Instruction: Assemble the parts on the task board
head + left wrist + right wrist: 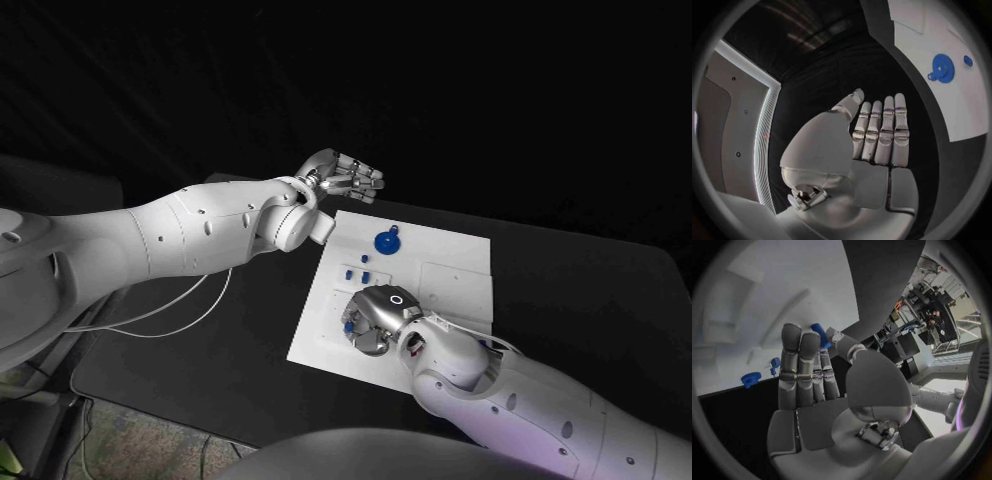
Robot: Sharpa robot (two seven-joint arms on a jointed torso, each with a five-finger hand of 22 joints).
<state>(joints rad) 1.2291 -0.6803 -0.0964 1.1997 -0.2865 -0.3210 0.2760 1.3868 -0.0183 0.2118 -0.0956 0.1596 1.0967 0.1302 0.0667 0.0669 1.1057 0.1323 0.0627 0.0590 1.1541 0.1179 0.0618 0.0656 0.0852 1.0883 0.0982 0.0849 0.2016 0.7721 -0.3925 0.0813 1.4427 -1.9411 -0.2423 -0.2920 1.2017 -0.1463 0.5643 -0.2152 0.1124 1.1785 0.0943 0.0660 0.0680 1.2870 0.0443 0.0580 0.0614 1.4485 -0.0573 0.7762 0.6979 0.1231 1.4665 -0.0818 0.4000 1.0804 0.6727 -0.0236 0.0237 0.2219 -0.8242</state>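
The white task board [447, 270] is seen lying flat on the black surface [606, 290], near its middle. Toward the board's far end a round blue gear-like part [387, 241] is seated, with a smaller blue piece [394, 229] just beside it. Nearer the middle of the board, a few small blue parts [362, 275] are lined up close together.

The left robot hand [343, 177] is held off the board, beyond its far corner and above the dark surface. From the left wrist view its fingers [882, 135] are shown straight and laid side by side, with nothing held; the blue gear [942, 67] is caught well apart from them on the board.

The right robot hand [378, 318] is placed over the near half of the board. In the right wrist view a small blue part [820, 334] is seen up at its fingertips [792, 335], between fingers and thumb, and it appears to be pinched there. Two more blue parts [751, 378] are visible on the board beyond that hand.
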